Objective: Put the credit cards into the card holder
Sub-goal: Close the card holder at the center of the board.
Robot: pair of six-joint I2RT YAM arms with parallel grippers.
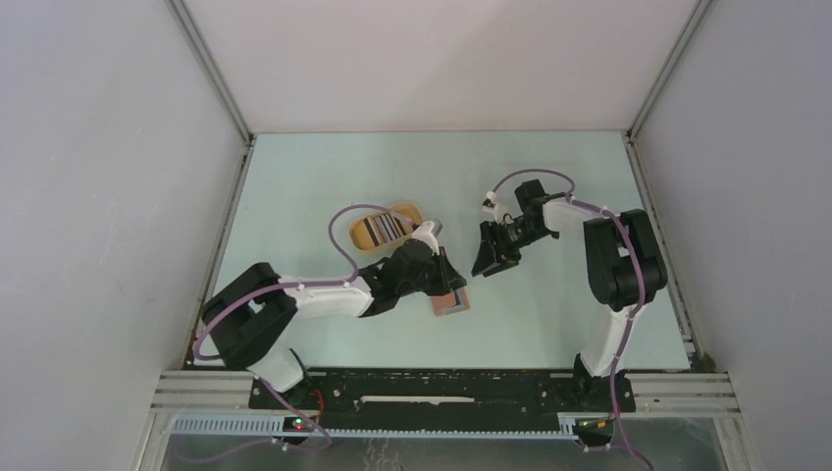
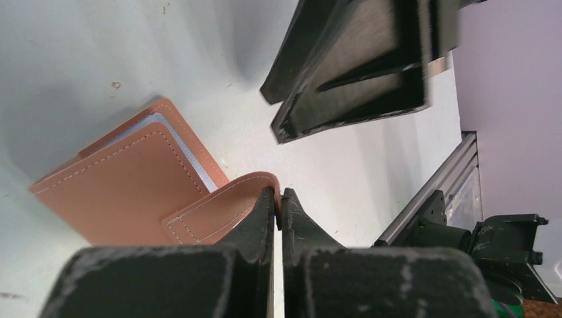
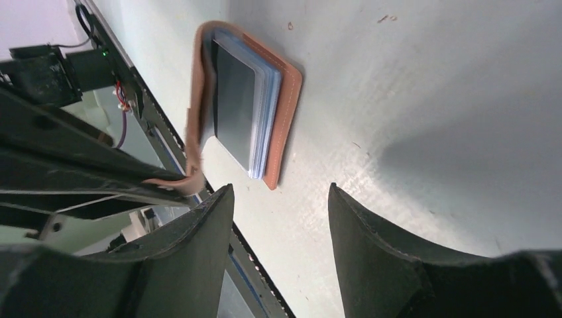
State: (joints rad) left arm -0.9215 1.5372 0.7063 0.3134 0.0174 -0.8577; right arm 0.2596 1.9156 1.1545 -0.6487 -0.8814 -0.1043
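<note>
Card holder (image 1: 453, 304) lies on the table (image 1: 549, 177), its cover pinched and lifted by the left gripper (image 2: 279, 193). Right gripper (image 3: 278, 218) hovers nearby, wide and empty. Cards (image 1: 381, 229) seemingly wait in the tan tray (image 1: 404, 207), so loading looks unfinished.

An oval tan tray (image 1: 412, 209) lies mid-way across the pale green table (image 1: 392, 167) (grey walls (image 1: 98, 196) enclose it), an aluminium rail (image 1: 677, 391) along the near edge

Reddish-brown card holder (image 3: 286, 112) lies open, clear plastic sleeves inside.
</note>
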